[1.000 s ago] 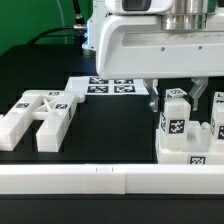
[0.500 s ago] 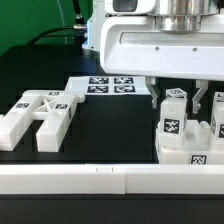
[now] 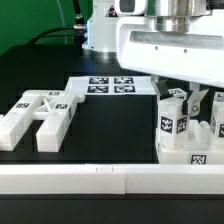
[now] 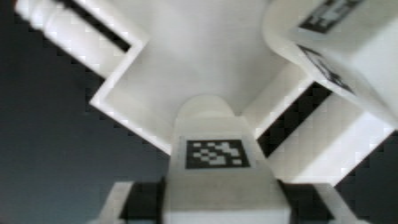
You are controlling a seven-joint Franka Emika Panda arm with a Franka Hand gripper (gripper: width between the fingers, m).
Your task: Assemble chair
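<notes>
My gripper (image 3: 181, 100) hangs over the exterior view's right side, shut on a white tagged bar (image 3: 171, 120). The bar stands in the notched white block (image 3: 196, 150) near the front rail. In the wrist view the bar (image 4: 217, 125) runs out from between my dark fingers (image 4: 150, 202), with its square tag facing the camera; my gripper (image 4: 217, 208) pinches it at both sides. The H-shaped frame (image 3: 40, 115) lies flat on the black table at the exterior view's left, apart from my gripper.
The marker board (image 3: 110, 86) lies flat at the back centre. A long white rail (image 3: 100, 178) runs along the table's front edge. Another white upright part (image 3: 217, 112) stands on the block just right of the held bar. The arm's body fills the upper right.
The arm has shifted a little to the exterior view's right, and the bar in the jaws has turned about its upright axis. The H-shaped frame has not moved.
</notes>
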